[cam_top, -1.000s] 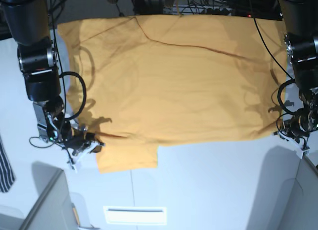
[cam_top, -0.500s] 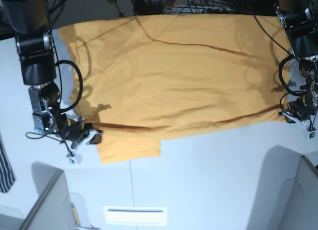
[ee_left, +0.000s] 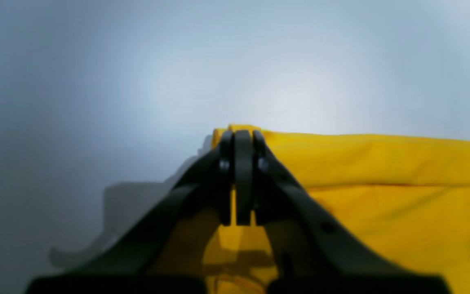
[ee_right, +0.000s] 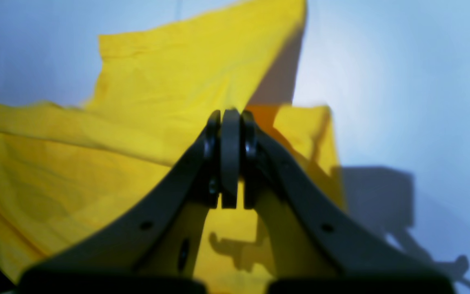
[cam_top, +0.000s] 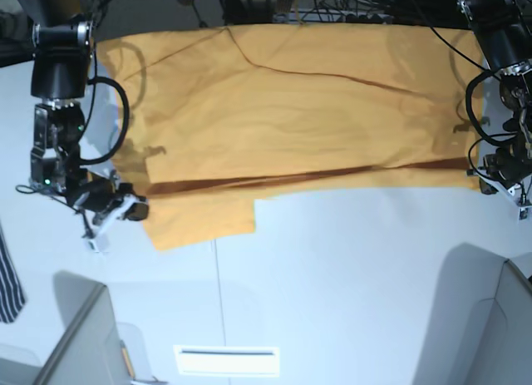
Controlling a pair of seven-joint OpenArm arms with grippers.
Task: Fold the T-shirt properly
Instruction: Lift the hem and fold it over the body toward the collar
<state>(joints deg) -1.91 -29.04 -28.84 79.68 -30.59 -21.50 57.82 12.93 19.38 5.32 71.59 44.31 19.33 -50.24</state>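
The orange-yellow T-shirt (cam_top: pixel 291 111) lies spread across the white table (cam_top: pixel 349 277), its near hem raised and doubled back along a dark crease. My right gripper (cam_top: pixel 137 209), on the left of the base view, is shut on the hem's left end beside a sleeve flap. My left gripper (cam_top: pixel 480 177), on the right of that view, is shut on the hem's right corner. In the left wrist view the gripper (ee_left: pixel 243 136) pinches the shirt (ee_left: pixel 382 183) at its corner. In the right wrist view the gripper (ee_right: pixel 230 116) clamps the T-shirt (ee_right: pixel 145 77) at a fold.
A dark striped garment (cam_top: pixel 8 277) hangs at the left edge. Grey bin walls (cam_top: pixel 75 335) rise at the bottom left and another (cam_top: pixel 507 318) at the bottom right. A white label (cam_top: pixel 226 360) sits near the front edge. Cables (cam_top: pixel 349 11) run behind the shirt.
Both grippers have carried the near hem away from the front edge toward the back. The crease has moved up the shirt, and more bare table shows in front.
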